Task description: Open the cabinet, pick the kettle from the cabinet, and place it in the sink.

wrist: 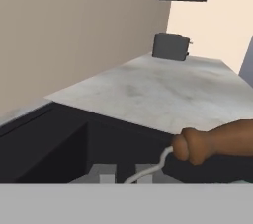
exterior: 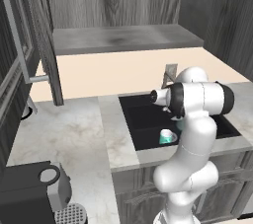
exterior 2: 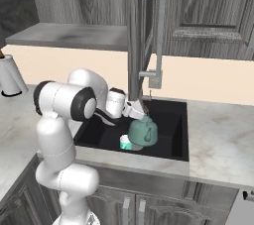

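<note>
- Hanging over the black sink [exterior 2: 173, 120], the gripper [exterior 2: 141, 111] is clamped tight on the top handle of a teal kettle [exterior 2: 143, 132]; right base view shows this best.
- Kettle body sits low inside the basin, just beside a small teal cup [exterior 2: 126, 142] at the front wall. Cannot tell whether the kettle's base touches the sink floor.
- Left base view: the arm's white elbow covers most of the kettle; the cup [exterior: 167, 136] shows in the basin [exterior: 143, 119], near the front edge.
- Hand view: a brown wooden grip [wrist: 217, 142] on a thin pale wire bail runs across the lower right, over the dark sink rim [wrist: 59, 134]. Fingertips themselves are hard to make out.
- Cabinet door [exterior 2: 134, 35] stands swung open, edge-on in the right base view, its long pale bar handle [exterior 2: 159, 30] facing the camera. In the left base view the open door [exterior: 49, 45] is at upper left.
- Grey faucet [exterior: 170, 74] stands behind the basin against the cream wall.
- Marble counter [exterior: 69, 134] left of the sink carries a dark coffee machine [exterior: 34, 188] at the near corner.
- A dark toaster [wrist: 171, 46] sits far along the counter in the hand view.
</note>
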Available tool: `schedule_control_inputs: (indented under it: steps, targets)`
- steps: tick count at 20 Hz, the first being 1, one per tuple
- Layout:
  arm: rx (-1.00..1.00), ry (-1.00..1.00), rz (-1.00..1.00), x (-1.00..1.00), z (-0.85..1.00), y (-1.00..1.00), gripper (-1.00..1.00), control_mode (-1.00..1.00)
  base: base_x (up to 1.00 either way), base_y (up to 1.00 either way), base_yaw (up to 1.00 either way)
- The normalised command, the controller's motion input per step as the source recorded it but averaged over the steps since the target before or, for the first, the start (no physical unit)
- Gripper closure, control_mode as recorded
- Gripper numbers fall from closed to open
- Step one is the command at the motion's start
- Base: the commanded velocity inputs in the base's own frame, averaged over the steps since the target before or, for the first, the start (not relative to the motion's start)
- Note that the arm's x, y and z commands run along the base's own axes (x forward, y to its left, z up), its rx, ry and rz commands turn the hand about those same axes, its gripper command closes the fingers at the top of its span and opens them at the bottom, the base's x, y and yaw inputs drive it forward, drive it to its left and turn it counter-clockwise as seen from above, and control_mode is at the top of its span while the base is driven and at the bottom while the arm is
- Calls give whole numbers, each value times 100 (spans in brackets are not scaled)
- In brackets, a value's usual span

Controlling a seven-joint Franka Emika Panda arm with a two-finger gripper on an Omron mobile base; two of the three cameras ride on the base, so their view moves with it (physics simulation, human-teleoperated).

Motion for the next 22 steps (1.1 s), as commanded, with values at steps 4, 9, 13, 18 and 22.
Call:
schedule_control_inputs:
  steps: [4, 9, 13, 18, 22]
  targets:
    - [0, 1, 2, 10, -13, -13, 100, -100, 0, 0, 0]
    - [0, 0, 4, 11, -13, -21, 100, -100, 0, 0, 0]
    - [0, 0, 6, 11, -14, -16, 100, -100, 0, 0, 0]
    - [0, 0, 10, 3, -20, -3, 100, -100, 0, 0, 0]
    - [0, 0, 10, 0, -23, 0, 100, -100, 0, 0, 0]
